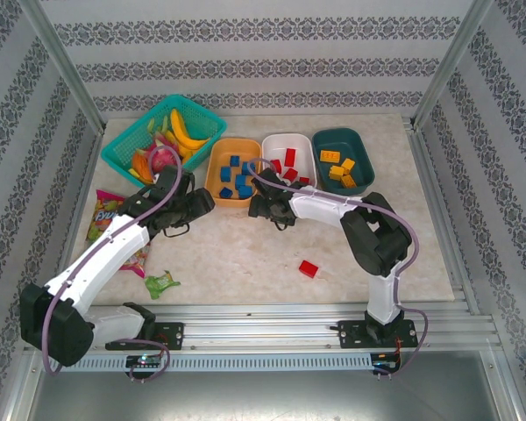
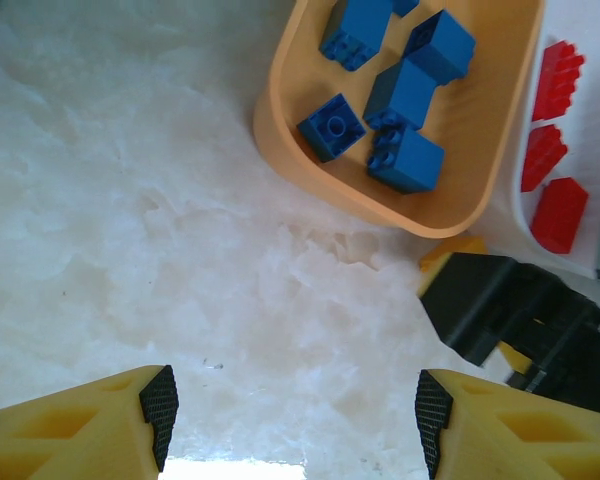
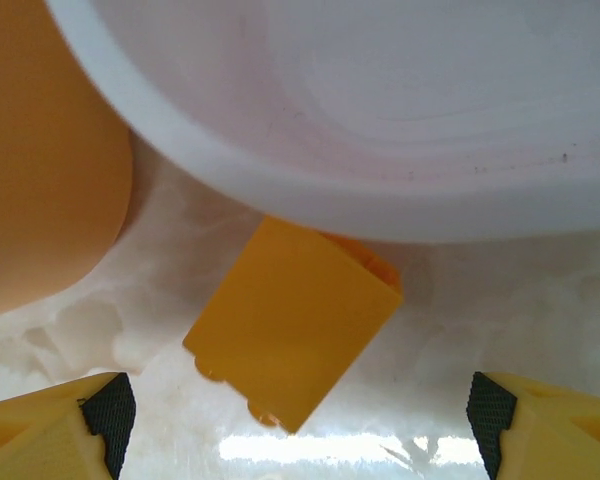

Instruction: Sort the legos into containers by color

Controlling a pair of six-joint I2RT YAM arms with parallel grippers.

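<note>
Your table (image 1: 245, 254) carries a teal mesh basket (image 1: 123, 147) in its far left corner, and beside it along the far edge stand the orange tub (image 1: 212, 175), the white tub (image 1: 276, 145) and the dark teal tub (image 1: 361, 145), side by side. Your left gripper (image 2: 296, 405) hovers over bare tabletop just off the orange tub's near left corner, its jaws spread wide with nothing between them. Your right gripper (image 3: 300, 410) sits low at the near side of the white tub, where it meets the orange one, jaws likewise released. A snack packet (image 1: 105, 215) lies by the left edge and a green scrap (image 1: 160, 282) near the near edge. The blue bricks (image 2: 400, 100) are in the orange tub, the red bricks (image 2: 550, 150) in the white, the yellow bricks (image 1: 340, 167) in the dark teal. One loose yellow brick (image 3: 290, 320) lies on the table against the white tub's near wall, between the right fingers but untouched. One loose red brick (image 1: 309, 269) lies apart, toward the near edge.
</note>
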